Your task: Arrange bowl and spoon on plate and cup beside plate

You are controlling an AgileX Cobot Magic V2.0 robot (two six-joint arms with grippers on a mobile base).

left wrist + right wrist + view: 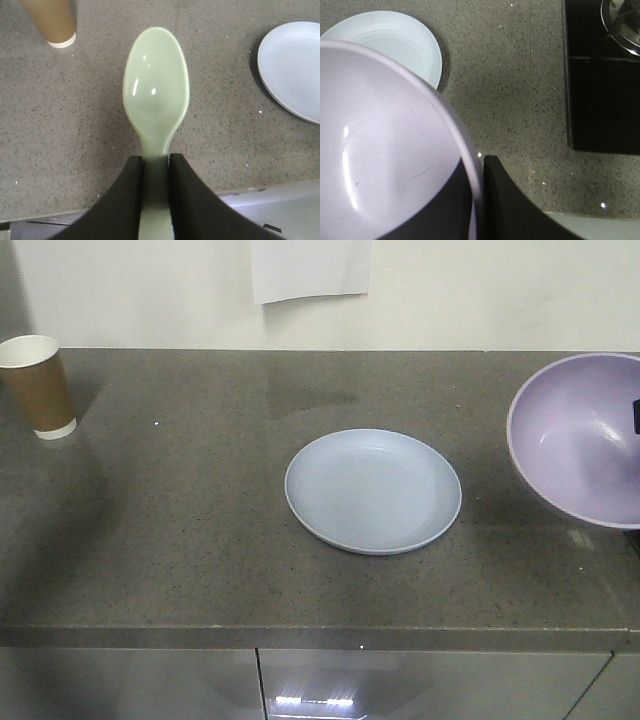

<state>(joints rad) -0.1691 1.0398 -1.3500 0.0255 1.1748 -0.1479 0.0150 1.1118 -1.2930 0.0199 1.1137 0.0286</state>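
Left gripper [156,161]: jaws closed on the handle of the spoon [156,95], one finger on each side. The spoon sticks straight out ahead of the fingertips, hollow side up, held above the counter [90,150]. The cup [52,20] stands upright ahead and to the left of this gripper, well apart from the spoon. The plate [295,65] lies ahead and to the right, also apart.

Right gripper [476,162]: clamped on the rim of the bowl [380,150], one finger inside the wall, the other outside. The bowl extends left of the fingers and is empty. The front view shows it tilted, opening toward the camera, at the right edge of the frame; it looks raised off the counter, not certain. The plate lies beyond the bowl, ahead-left of this gripper, flat, nothing on it, partly hidden by the bowl rim. A black hob [600,75] sits ahead-right of the gripper. In the front view a sheet of paper [310,268] hangs on the wall behind the plate.
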